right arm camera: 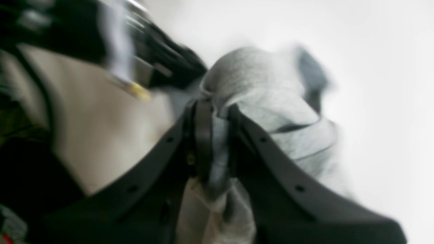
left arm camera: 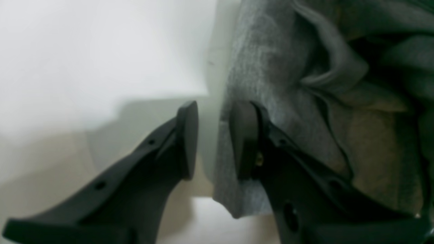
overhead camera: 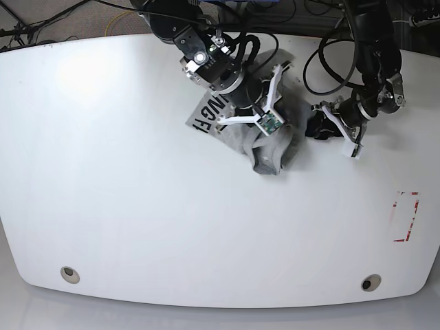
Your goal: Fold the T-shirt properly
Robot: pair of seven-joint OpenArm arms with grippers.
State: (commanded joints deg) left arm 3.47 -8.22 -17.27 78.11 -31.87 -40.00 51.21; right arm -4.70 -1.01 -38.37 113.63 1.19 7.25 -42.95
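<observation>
The T-shirt (overhead camera: 269, 141), soft heather-grey knit, lies bunched near the back of the table (overhead camera: 137, 206), which is glossy and white. The right gripper (right arm camera: 217, 142) apparently pinches a fold; the left gripper (left arm camera: 213, 139) is spread beside the hem.

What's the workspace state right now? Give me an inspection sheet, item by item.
Surface: white table, bare across most of its area; two round fittings near the front edge.
Job's things: T-shirt bunched in a heap near the back centre, not folded; dark lettering shows on its left part.
Clutter: red rectangular marking on the table at the base view's right.
Grippers: right gripper shut on a fold of the shirt; left gripper open, one finger against the shirt's edge, nothing between the jaws.
Cables: black cables loop behind the arms at the table's back.
Surroundings: dark floor behind the table; the rest out of view.
</observation>
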